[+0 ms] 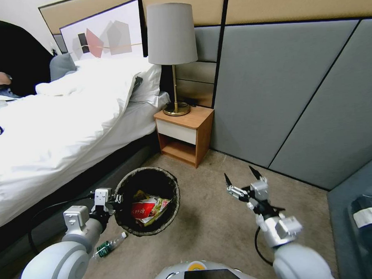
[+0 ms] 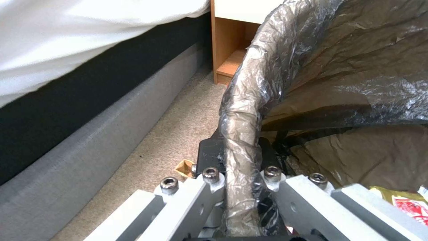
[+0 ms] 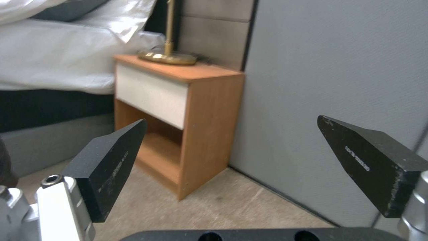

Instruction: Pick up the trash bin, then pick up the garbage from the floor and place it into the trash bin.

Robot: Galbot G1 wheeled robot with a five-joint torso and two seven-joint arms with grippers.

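Left tool [image 1: 116,199] grips trash bin [image 1: 147,201] rim beside bed [image 1: 50,133], nightstand [image 1: 185,133] behind.

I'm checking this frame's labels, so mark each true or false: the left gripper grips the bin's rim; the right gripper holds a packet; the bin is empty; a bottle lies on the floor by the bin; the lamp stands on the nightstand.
1. The left gripper grips the bin's rim. True.
2. The right gripper holds a packet. False: it is open, holding nothing, above the floor.
3. The bin is empty. False: packets lie inside.
4. A bottle lies on the floor by the bin. True.
5. The lamp stands on the nightstand. True.
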